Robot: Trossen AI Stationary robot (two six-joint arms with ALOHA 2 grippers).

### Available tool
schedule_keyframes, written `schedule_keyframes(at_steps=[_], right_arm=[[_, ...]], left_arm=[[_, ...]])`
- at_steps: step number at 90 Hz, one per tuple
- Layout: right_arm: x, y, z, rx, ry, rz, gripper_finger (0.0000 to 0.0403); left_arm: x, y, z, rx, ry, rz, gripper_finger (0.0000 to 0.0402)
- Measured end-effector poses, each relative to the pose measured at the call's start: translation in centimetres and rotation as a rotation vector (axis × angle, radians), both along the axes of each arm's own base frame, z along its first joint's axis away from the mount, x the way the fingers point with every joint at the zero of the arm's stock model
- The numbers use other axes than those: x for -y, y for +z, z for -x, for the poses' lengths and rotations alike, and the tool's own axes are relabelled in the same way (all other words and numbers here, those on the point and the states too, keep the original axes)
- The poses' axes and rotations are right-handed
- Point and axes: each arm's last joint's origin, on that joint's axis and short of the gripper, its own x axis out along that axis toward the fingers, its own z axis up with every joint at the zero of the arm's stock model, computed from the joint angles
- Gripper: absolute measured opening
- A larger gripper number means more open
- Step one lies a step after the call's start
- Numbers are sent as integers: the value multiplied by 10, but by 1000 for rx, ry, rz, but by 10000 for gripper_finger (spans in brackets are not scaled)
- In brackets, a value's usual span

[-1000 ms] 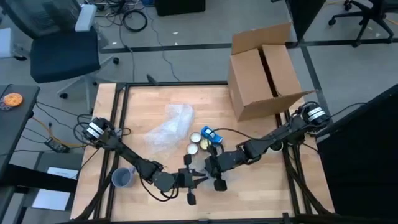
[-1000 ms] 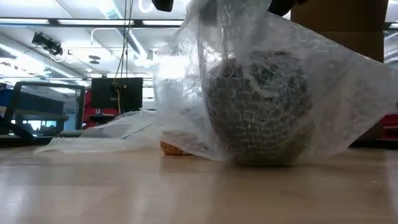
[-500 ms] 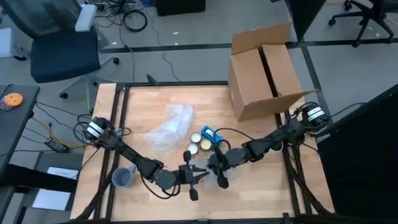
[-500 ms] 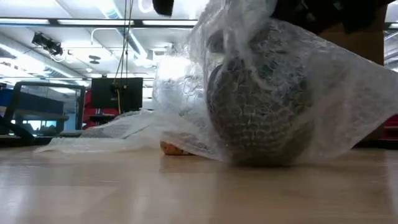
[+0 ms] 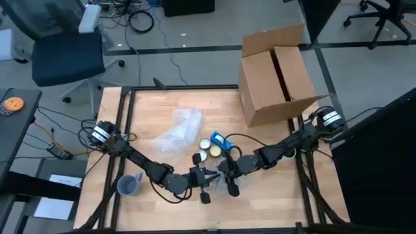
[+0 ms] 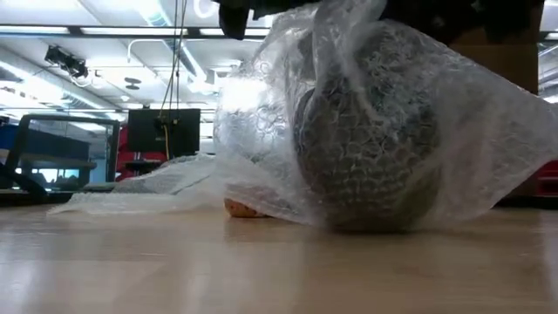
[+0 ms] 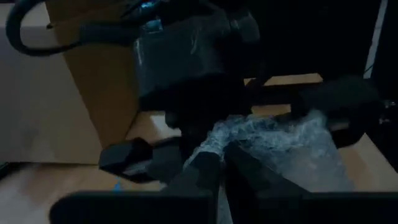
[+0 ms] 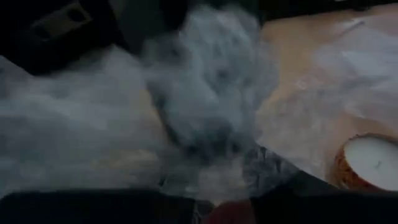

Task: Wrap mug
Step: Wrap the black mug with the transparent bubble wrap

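Note:
A dark mug point(image 6: 366, 153) stands on the table inside a sheet of clear bubble wrap point(image 6: 471, 131), near the table's front middle point(image 5: 220, 185). The wrap rises over the mug and bunches at its top. My left gripper point(image 5: 205, 184) is at the bundle's left side, shut on the wrap. My right gripper point(image 5: 227, 181) is right beside it on the bundle's other side, over the mug, shut on the gathered wrap. The mug's handle is hidden. My left gripper pinches an edge of the bubble wrap point(image 7: 214, 140) between its two fingers, coming level from the table's left. The wrap runs up from the table to the fingers and drapes over the mug's left side. My right gripper holds the bunched wrap point(image 8: 208, 87) above the mug, slanting down from the table's right. Its own body and the wrap hide the contact. The mug rests on the table under it.
A second bubble wrap sheet point(image 5: 175, 133) lies at the table's middle. Beside it are three round candles point(image 5: 209, 149) and a blue packet point(image 5: 221, 140). A grey cup point(image 5: 129, 185) stands near left. An open cardboard box point(image 5: 279, 75) sits at the far right.
My left gripper has gone toward the table's right, up to the right gripper, carrying its edge of the wrap with it. That flap has folded in over the mug's left side. The mug has stayed on the table.

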Motion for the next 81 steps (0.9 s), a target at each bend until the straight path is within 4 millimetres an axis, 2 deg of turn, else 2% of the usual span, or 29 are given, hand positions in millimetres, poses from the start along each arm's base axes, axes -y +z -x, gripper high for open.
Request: schedule_keyframes(at_steps=[36,54,65,81], right_arm=[[13,44,32,-21,-59,65,113],[17,62,46,4,-91,90,113],[18,58,48,-34,-128,90,113],[14,34,34,-97,-137,106,113]], left_arm=[[0,0,0,1,4,6,0],[-9,1,-4,6,23,10,0],[-14,0,-7,-1,38,4,0],[-11,1,-5,16,29,12,0]])
